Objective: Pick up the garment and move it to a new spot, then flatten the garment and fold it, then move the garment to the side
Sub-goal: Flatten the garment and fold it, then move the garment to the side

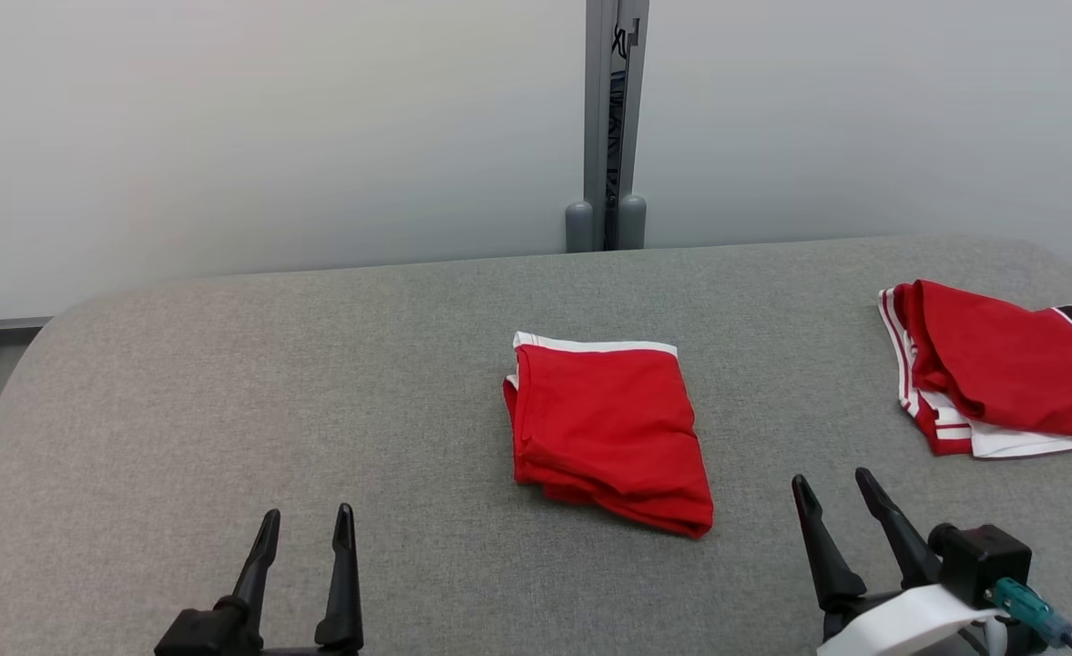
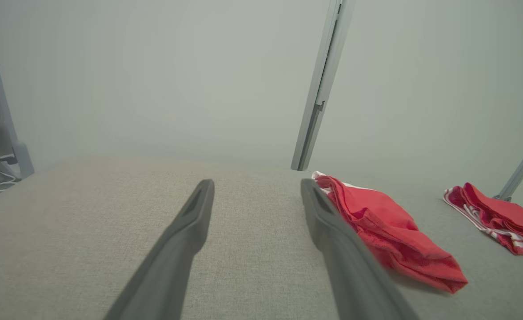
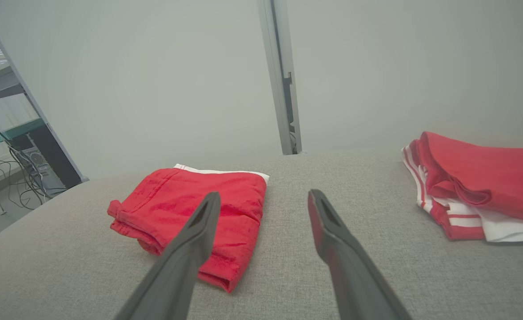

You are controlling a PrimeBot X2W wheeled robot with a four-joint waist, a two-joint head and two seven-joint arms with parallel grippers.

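My left gripper (image 1: 308,512) sits at the near left, fingers spread wide with nothing between them, over bare table (image 1: 226,410). My right gripper (image 1: 832,477) is at the near right, equally wide and empty. The garment (image 1: 608,433), red with a white band along its far edge, lies folded into a rough rectangle in the middle of the table. It is a little farther out than my fingertips, and neither gripper touches it. It lies nearer my right gripper than my left. At the far right lies a jersey (image 1: 1000,374), red with white stripes and a dark number, well apart from the garment. Behind the table a grey post (image 1: 610,118) stands against a pale wall.
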